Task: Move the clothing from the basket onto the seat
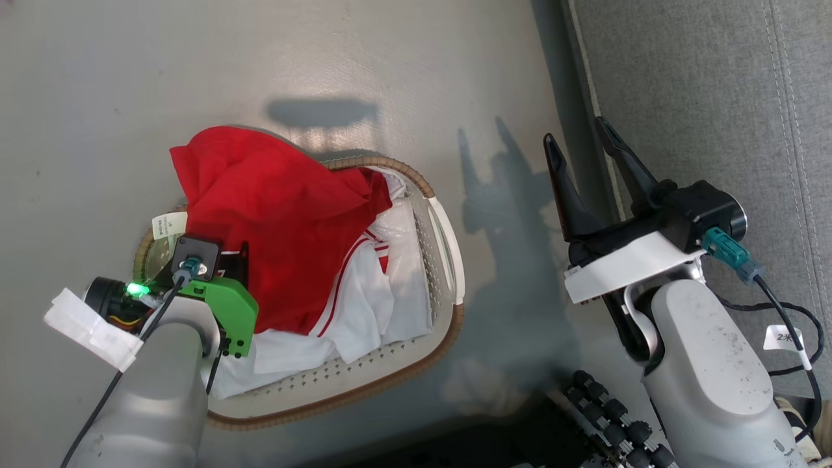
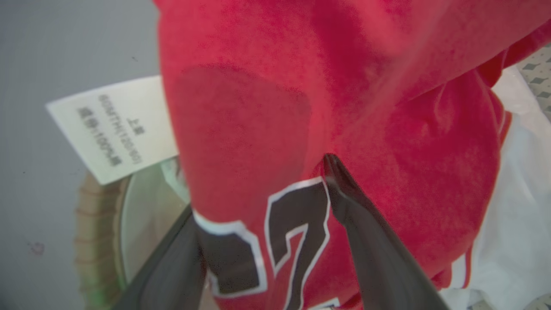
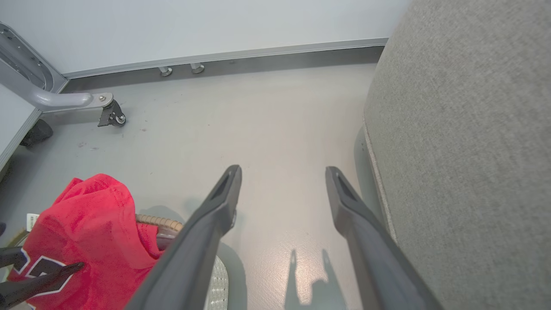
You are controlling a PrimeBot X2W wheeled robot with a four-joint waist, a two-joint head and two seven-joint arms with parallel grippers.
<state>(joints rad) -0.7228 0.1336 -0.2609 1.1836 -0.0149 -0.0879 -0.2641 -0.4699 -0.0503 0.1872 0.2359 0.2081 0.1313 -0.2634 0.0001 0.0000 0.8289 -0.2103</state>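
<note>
floor (image 1: 195,65): smooth pale grey, glossy enough for a patch of glare and the sharp shadows of two fingers.
panel (image 3: 215,26): plain white, with a grey bottom edge, raised off the floor on small feet.
frame leg (image 3: 64,101): grey metal, ending in a small caster, on the floor near the panel.
basket (image 1: 450,250): on the floor near the couch, with a strip of floor between; white perforated wall, brown woven rim.
red clothing (image 1: 279,214): in the basket, heaped above the rim and spilling past it on the side away from the couch; black numerals edged in white, white tag (image 2: 114,129) hanging out over the rim.
white cloth (image 1: 370,305): inside the basket, under the red heap.
couch (image 1: 702,97): grey woven fabric with stitched seams, rounded at the corner.
left claw (image 2: 258,189): over the basket, fingers spread wide with the red jersey between them, one tip hidden under the cloth; not squeezed together.
right claw (image 1: 575,130): over the floor at the couch's edge, fingers spread, floor showing between them.
</note>
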